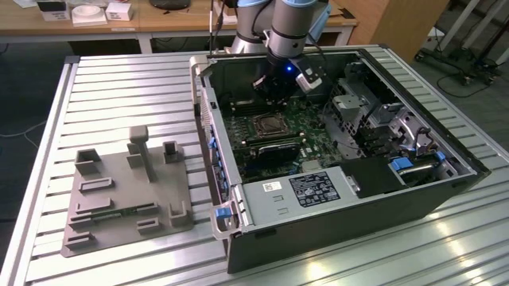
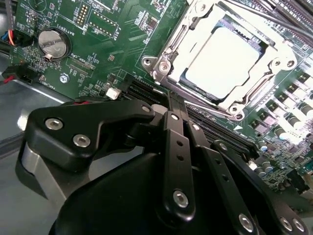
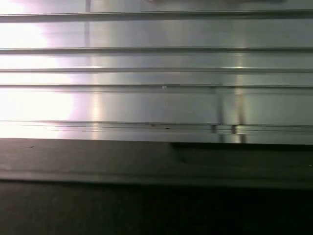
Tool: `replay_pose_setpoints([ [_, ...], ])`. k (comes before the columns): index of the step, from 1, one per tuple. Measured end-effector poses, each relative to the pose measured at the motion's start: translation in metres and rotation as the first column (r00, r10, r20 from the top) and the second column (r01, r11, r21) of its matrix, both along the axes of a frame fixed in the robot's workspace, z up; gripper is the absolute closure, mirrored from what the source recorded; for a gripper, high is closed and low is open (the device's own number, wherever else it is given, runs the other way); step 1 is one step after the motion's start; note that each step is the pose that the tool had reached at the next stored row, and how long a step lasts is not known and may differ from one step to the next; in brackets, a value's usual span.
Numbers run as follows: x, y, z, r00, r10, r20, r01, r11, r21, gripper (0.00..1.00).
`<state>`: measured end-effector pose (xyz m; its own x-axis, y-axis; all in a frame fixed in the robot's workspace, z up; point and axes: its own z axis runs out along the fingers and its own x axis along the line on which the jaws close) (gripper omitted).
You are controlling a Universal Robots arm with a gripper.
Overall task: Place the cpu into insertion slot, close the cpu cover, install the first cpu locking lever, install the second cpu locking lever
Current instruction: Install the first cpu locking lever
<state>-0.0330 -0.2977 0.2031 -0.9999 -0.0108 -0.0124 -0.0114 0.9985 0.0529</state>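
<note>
One step looked done: the cpu sat in the insertion slot with the cpu cover down around it. The tool hung just beside it, fingers pressed together, holding nothing. Whether the levers were locked, I could not tell.

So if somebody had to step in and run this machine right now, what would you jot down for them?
Gripper: fingers together, holding nothing, hanging over the green board just beside the socket, inside the open computer case.
The cpu: already seated in the insertion slot, silvery top facing up.
The cpu cover: looks folded down around the chip, its window showing the chip's top.
Done: chip placed; cover appears closed.
Left: whether either locking lever is latched cannot be told from these views, so check both before going on.
The grey fixture plate sits on the slatted table beside the case.
</note>
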Motion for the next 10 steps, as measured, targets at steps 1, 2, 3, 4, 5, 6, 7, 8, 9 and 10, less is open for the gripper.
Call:
replay_pose_setpoints([
  [1,0.0004,0.0000,-0.0003,1.0000,0.000,0.0000,0.000,1.0000,-0.0005,0.90],
  [2,0.0009,0.0000,-0.0005,1.0000,-0.001,0.0000,0.001,1.0000,-0.0010,0.90],
  [3,0.0014,0.0000,-0.0007,1.0000,-0.001,0.0000,0.001,1.0000,-0.0018,0.90],
  [4,0.0020,0.0001,-0.0009,1.0000,-0.001,0.0001,0.001,1.0000,-0.0026,0.90],
  [5,0.0027,0.0001,-0.0010,1.0000,-0.001,0.0001,0.001,1.0000,-0.0036,0.90],
  [6,0.0032,0.0002,-0.0011,1.0000,-0.002,0.0002,0.002,1.0000,-0.0045,0.90],
  [7,0.0033,0.0002,-0.0011,1.0000,-0.002,0.0000,0.002,1.0000,-0.0052,0.90],
  [8,0.0033,0.0003,-0.0010,1.0000,-0.002,0.0000,0.002,1.0000,-0.0054,0.90],
  [9,0.0033,0.0004,-0.0010,1.0000,-0.002,0.0000,0.002,1.0000,-0.0055,0.90],
  [10,0.0034,0.0006,-0.0010,1.0000,-0.002,0.0000,0.002,1.0000,-0.0055,0.90],
])
